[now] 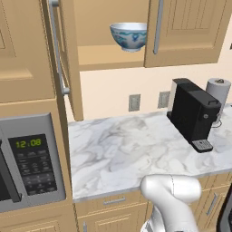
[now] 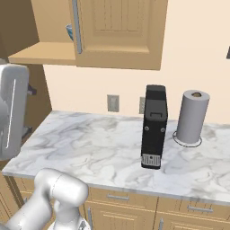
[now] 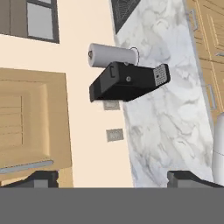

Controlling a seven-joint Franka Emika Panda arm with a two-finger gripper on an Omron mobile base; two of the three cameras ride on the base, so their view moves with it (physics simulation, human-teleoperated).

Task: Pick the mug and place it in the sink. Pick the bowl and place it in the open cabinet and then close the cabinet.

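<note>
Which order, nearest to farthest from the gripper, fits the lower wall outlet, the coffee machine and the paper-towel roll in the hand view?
1. Lower wall outlet, on the wall just beyond the gripper.
2. Coffee machine, mid-counter.
3. Paper-towel roll, behind the machine.

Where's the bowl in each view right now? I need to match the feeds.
Left base view: bowl at top centre, standing on the open cabinet's shelf.
Right base view: a sliver of its rim at upper left, behind the door edge.
Hand view: not in it.
Shared landmark: the black coffee machine on the counter.
</note>
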